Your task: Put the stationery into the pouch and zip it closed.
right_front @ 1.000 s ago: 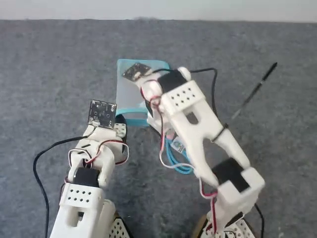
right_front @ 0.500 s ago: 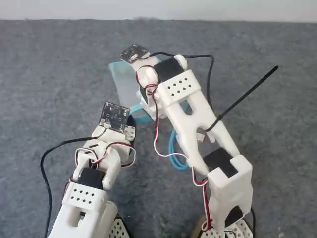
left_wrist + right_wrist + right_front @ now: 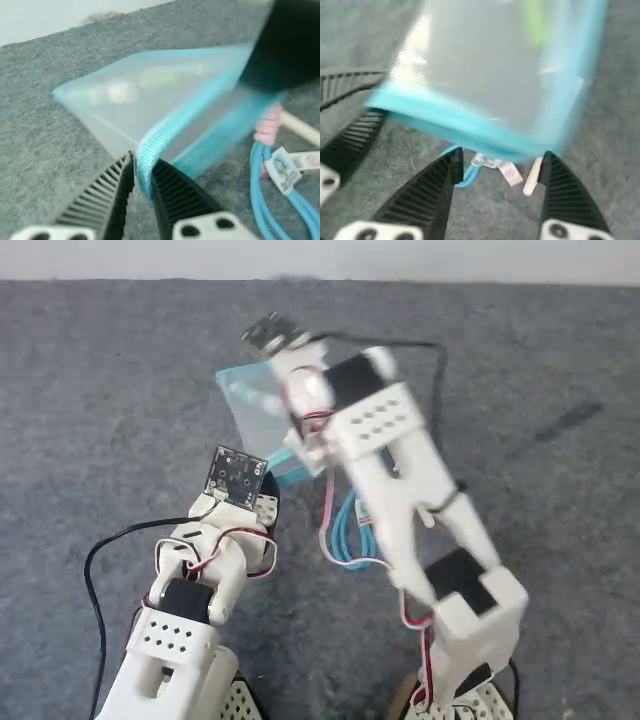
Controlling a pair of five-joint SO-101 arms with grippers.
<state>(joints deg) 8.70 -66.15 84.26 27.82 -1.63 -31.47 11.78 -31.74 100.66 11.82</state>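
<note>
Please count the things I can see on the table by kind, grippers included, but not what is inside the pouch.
grippers: 2, the left gripper and the right gripper
pouch: 1
blue cord: 1
pale stick: 1
total: 5

Soft, even light fills the room, with no hard beam from any side. The grey mat (image 3: 90,390) is flatly lit, and the pale wall (image 3: 320,258) behind it is bright, nearly washed out. Shadows are faint and diffuse, darkest under the right arm (image 3: 400,480). From above, that arm's far end is smeared, as are the black tie (image 3: 560,425) and the pouch (image 3: 250,405); the left arm (image 3: 200,580) is crisp. In both wrist views the pouch looks hazy with a milky sheen, and in the right one a white glare patch sits on its clear face. The left gripper (image 3: 142,175) is sharper.
</note>
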